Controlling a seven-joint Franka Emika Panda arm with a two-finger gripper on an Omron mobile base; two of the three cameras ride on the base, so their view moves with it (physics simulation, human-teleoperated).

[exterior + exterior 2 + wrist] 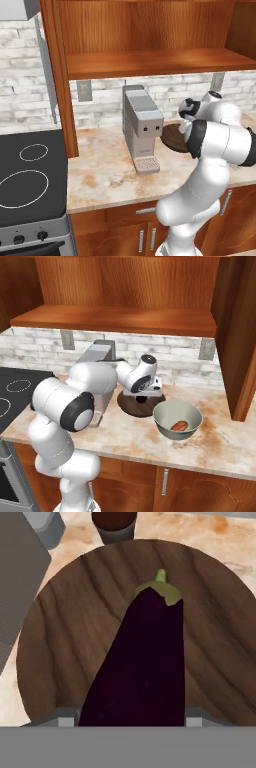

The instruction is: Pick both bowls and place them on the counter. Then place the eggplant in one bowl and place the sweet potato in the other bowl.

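A: Eggplant (pixel 142 662), one item, dark purple, green cap. Location?

B: Between the tips of the pincer (pixel 132 719), hanging directly over the wooden bowl (pixel 65 642). The pincer is pinching the eggplant by its blunt end, cap pointing away from the hand, so it can drop lengthwise into the bowl.

A: Wooden bowl, wide and shallow. Position?

B: On the bench (pixel 220 446), just beside the coffee machine (pixel 141 127) and under the wrist. From the right base view its dark rim (pixel 134 408) shows below the pincer (pixel 142 398). Whether the eggplant touches the wood I cannot tell.

A: Grey-green bowl (pixel 178 418)?

B: Also on the bench, just beside the wooden one, nearer the front edge. Sweet potato (pixel 179 426) lies inside it, on the bottom.

A: So both bowls are on the bench, and one vegetable is stowed.

B: By my reading, yes. Only the release of the eggplant remains. A small dark cup (pixel 114 524) stands beyond the wooden bowl, apart from it.

A: Risk?

B: Slight. A long item dropped from a height might roll on a shallow bowl.
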